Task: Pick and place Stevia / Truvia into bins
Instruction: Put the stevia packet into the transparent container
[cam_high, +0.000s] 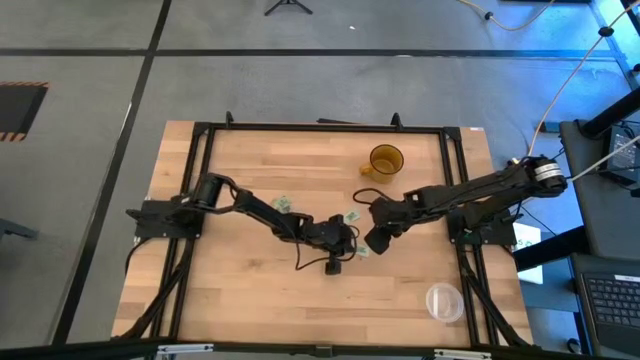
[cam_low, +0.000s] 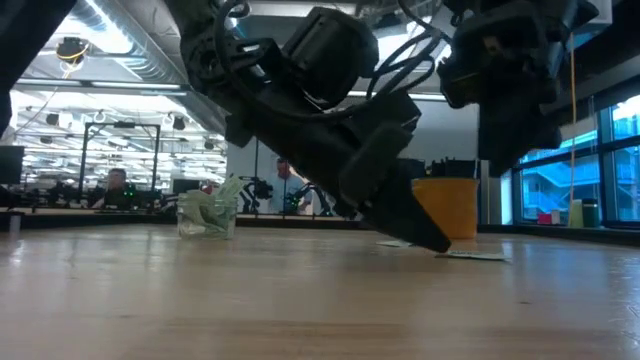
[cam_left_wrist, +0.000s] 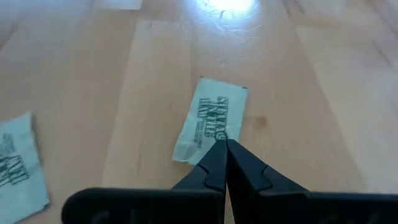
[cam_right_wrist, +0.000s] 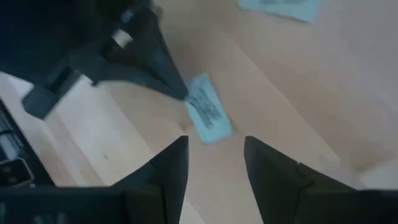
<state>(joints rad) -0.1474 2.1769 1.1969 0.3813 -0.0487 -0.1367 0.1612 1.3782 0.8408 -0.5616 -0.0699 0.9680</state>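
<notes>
Near the middle of the table (cam_high: 250, 290), the left hand (cam_left_wrist: 225, 146), fingers pressed together, touches a Stevia packet (cam_left_wrist: 208, 118). The right hand (cam_right_wrist: 214, 152) hovers just beside, fingers partly open.

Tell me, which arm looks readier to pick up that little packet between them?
Probably the right. The left gripper has its closed tips touching the packet. The right gripper is open, with the packet just ahead of its fingers.

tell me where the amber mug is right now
In the high view the amber mug stands on the table's far right part, beyond the right hand, apart from both arms.
</notes>
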